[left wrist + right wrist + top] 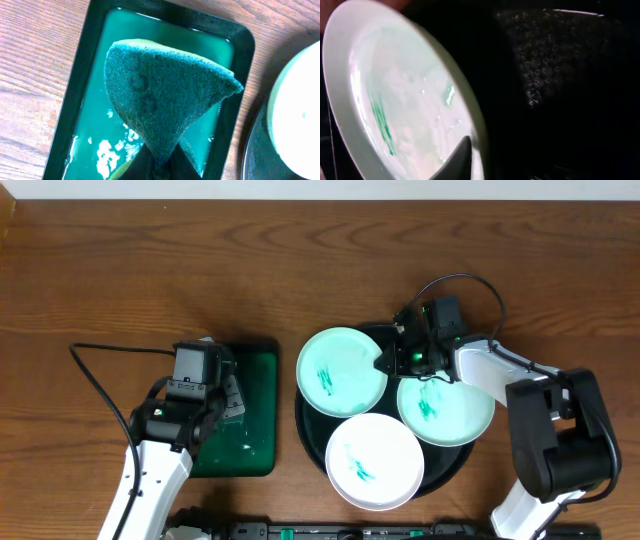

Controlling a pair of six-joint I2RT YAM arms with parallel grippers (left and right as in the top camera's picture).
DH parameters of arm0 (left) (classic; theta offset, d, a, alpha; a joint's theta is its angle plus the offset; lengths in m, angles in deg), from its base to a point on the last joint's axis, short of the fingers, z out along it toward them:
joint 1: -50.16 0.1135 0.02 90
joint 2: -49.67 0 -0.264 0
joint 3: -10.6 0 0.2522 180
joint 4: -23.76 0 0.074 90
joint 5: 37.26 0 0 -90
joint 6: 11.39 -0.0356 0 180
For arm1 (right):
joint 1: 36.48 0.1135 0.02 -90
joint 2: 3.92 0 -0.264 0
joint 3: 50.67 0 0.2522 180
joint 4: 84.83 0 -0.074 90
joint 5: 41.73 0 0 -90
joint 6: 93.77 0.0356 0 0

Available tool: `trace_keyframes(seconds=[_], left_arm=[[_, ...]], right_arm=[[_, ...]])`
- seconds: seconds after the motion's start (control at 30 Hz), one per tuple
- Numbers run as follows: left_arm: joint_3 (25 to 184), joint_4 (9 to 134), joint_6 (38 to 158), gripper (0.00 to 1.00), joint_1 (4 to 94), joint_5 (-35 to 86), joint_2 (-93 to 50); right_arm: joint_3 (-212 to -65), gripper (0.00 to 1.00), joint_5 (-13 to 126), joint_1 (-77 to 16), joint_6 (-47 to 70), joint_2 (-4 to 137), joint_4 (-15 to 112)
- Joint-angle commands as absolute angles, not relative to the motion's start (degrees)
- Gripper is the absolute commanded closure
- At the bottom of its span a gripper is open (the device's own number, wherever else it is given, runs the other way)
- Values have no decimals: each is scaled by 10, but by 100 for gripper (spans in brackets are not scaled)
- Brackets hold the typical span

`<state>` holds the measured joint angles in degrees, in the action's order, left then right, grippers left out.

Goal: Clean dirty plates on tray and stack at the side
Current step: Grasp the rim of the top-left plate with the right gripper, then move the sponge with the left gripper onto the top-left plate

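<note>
Slippery rim pinch.
Clenched with right gripper (388, 361) on plate (338, 372) edge; may slide free when lifted or clip second plate (452, 415) beside gripper. Clamped on sponge (165, 95) with left gripper (160, 166).

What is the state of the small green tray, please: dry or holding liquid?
Holding liquid: the green tray shows a glossy green pool with bright reflections beneath the sponge.
</note>
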<state>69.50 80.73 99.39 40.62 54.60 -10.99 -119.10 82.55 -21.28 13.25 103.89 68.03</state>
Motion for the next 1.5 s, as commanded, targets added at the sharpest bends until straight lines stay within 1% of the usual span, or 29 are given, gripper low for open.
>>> trace_keyframes(seconds=[0.0,0.33,0.53,0.6,0.77,0.97,1.13,1.27,1.47], left_arm=[[707,807,995,93,406,549,-109],[707,810,995,93,405,545,-109],[707,823,995,93,404,542,-109],[707,823,995,93,404,521,-109],[707,800,993,93,404,418,-109],[707,802,1021,93,404,394,-119],[707,798,1023,93,404,346,-168],[707,763,1021,93,392,323,-212],[707,663,1030,93,328,323,-234]], right_arm=[[-1187,99,843,-207,136,1049,686],[-1187,99,843,-216,137,1044,688],[-1189,99,831,-215,115,1019,670],[-1194,99,814,-215,94,1009,649],[-1197,99,755,-212,49,986,608],[-1198,99,703,-200,38,980,601],[-1198,99,672,-182,28,980,595],[-1198,99,658,-163,28,980,594],[-1198,99,657,-157,28,980,593]])
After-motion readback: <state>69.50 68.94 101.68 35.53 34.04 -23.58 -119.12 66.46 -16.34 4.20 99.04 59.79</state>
